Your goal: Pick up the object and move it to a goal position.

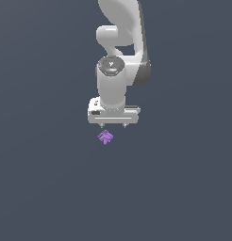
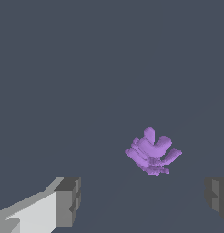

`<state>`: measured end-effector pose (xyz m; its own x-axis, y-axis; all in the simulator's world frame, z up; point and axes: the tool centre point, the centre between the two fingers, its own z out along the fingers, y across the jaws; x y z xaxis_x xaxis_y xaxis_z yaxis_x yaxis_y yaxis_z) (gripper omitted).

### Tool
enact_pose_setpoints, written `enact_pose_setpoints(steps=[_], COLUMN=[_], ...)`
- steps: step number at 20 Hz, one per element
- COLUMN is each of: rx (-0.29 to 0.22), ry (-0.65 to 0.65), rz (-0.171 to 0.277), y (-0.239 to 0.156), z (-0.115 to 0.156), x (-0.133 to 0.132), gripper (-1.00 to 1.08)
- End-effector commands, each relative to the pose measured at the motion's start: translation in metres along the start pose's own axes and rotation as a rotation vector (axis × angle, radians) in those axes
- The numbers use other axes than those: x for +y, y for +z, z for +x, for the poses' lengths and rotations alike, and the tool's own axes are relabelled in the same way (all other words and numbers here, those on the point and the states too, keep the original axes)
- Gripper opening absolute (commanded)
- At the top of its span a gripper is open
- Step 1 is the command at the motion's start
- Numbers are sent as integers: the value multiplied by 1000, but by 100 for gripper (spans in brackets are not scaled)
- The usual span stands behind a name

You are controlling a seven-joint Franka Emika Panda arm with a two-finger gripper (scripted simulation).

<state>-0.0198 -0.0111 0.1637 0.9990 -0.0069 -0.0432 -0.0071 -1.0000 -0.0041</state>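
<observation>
The object [image 1: 105, 137] is a tiny purple spiky lump lying on the dark grey floor, just below and slightly toward the exterior view's left of my white gripper [image 1: 112, 125]. The gripper hangs above it, open and empty, with its two short fingertips [image 1: 101, 125] spread wide. In the wrist view the object [image 2: 152, 155] lies ahead of the gap between the two fingertips [image 2: 68, 202], nearer the darker one at the picture's edge. Nothing touches the object.
The flat dark grey floor [image 1: 52, 188] fills both views. The white arm [image 1: 120, 42] rises behind the gripper toward the top of the exterior view. No goal marker shows.
</observation>
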Motion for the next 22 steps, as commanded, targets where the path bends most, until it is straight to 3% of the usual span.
enact_pose_setpoints(steps=[1,11,22], rx=[0,6,18], ry=[-9,-125,-380], rz=[0,-4,-12], y=[1,14,40], z=[0,-2,-6], x=[0,9,25], gripper=[100,100,100])
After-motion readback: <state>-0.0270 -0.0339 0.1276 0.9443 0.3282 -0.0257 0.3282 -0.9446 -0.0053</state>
